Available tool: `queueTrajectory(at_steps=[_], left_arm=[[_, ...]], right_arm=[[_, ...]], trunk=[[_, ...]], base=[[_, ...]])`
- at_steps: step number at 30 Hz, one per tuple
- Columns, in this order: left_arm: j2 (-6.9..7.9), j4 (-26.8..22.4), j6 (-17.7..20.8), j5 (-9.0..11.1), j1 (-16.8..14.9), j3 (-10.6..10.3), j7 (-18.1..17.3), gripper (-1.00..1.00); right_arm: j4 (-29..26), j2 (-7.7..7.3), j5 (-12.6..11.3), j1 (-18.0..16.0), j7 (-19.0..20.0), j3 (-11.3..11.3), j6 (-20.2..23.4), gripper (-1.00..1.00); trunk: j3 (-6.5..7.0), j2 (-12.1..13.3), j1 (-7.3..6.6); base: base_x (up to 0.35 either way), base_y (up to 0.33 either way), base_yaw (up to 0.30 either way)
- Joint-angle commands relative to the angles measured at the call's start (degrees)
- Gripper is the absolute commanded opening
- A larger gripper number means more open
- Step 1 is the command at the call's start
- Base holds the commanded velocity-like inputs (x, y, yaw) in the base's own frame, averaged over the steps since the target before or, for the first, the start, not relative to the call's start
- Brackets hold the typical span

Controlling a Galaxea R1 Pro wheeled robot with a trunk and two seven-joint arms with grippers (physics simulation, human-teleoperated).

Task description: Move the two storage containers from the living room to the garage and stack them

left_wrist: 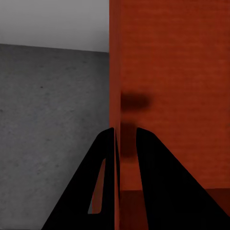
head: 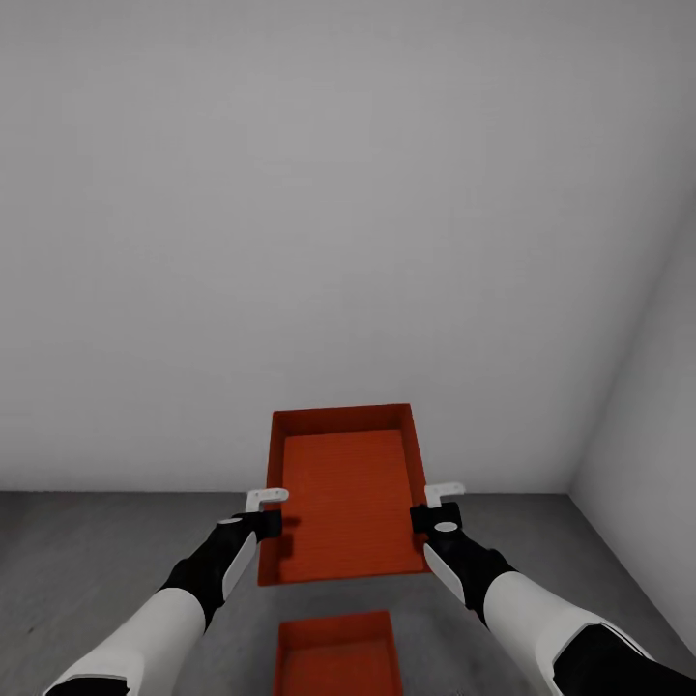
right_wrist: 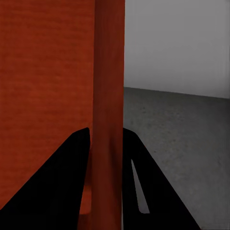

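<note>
Head view: left claw (head: 274, 510) pinches the near left wall of the raised container (head: 348, 493), which I hold in the air before the white wall (head: 348, 193); right claw (head: 437, 507) pinches its right wall. Second container (head: 336, 655) sits on the garage floor (head: 87, 551), nearer me than the raised one. Judgement: transport done; lowering and stacking remain.

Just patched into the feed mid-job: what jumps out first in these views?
An orange-red storage container held in the air before a white wall, the left gripper and right gripper each clamped on a side wall. Below it, a second container sits on the grey concrete floor.
</note>
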Motion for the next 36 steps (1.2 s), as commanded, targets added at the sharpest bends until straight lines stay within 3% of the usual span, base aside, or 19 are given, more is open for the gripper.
queueTrajectory(at_steps=[1,36], left_arm=[[-0.05,-0.21,-0.8,0.1,-0.02,-0.82,0.64,-1.0],[-0.06,-0.02,-0.7,0.01,-0.02,-0.95,0.5,-1.0]], right_arm=[[0.09,0.0,-1.44,-0.05,-0.51,0.77,1.56,-1.0],[0.09,0.0,-1.43,-0.05,-0.51,0.77,1.48,-1.0]], trunk=[[-0.19,-0.12,0.03],[-3.4,-0.12,0.03]], base=[[0.0,0.0,0.0],[0.0,0.0,0.0]])
